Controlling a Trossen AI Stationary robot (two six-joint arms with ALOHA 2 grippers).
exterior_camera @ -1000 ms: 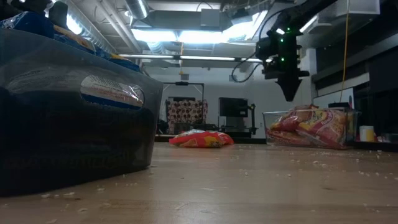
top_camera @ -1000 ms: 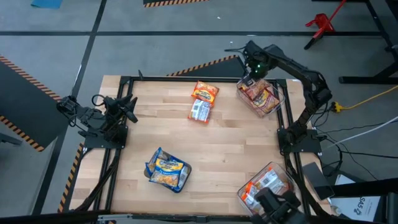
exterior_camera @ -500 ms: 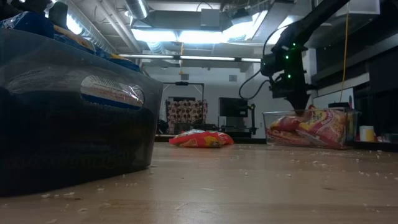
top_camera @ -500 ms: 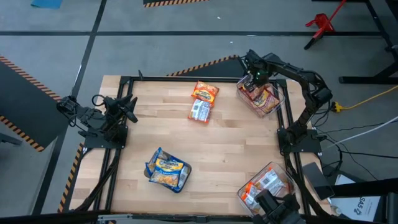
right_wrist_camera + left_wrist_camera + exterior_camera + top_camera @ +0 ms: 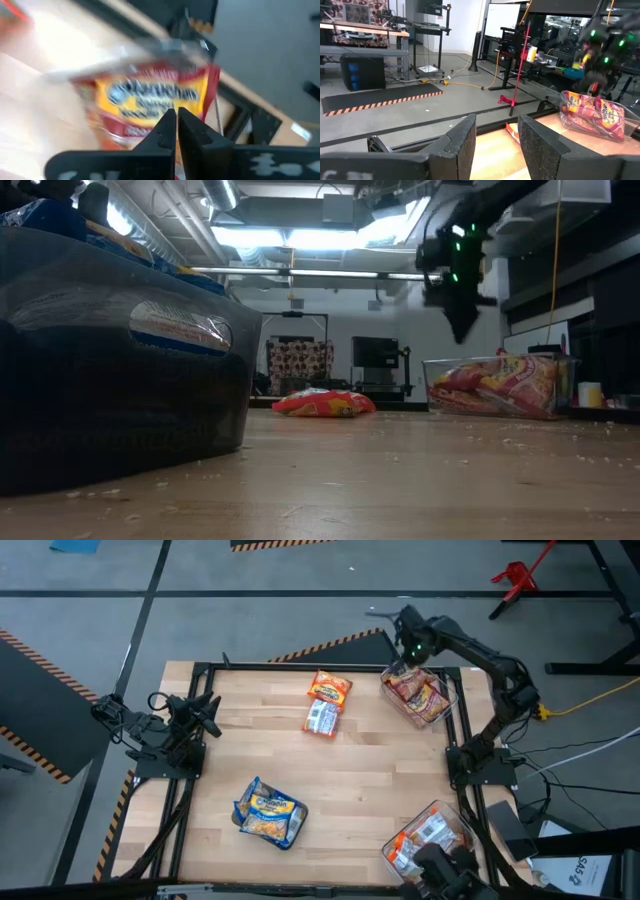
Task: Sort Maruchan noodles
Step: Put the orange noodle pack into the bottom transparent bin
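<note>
My right gripper (image 5: 406,658) hangs shut and empty, pointing down, above the clear bin (image 5: 447,700) at the far right. The bin holds dark red Maruchan noodles (image 5: 418,695), which show blurred just below the fingers in the right wrist view (image 5: 150,100). An orange-red packet (image 5: 329,688) and a silver-white packet (image 5: 321,718) lie flat on the table at the far middle. Blue-yellow packets (image 5: 268,812) sit in a bin near the front. My left gripper (image 5: 497,135) waits open at the table's left edge.
Another clear bin (image 5: 452,823) with orange-red packets stands at the near right corner. A black frame (image 5: 300,665) runs around the wooden tabletop. In the low view the near bin's dark wall (image 5: 120,380) fills the left side. Crumbs dot the wood.
My right gripper has dipped down to the rim of the far right bin and then risen again above it, with nothing between its fingers. The packets in the bin and on the table lie as before.
</note>
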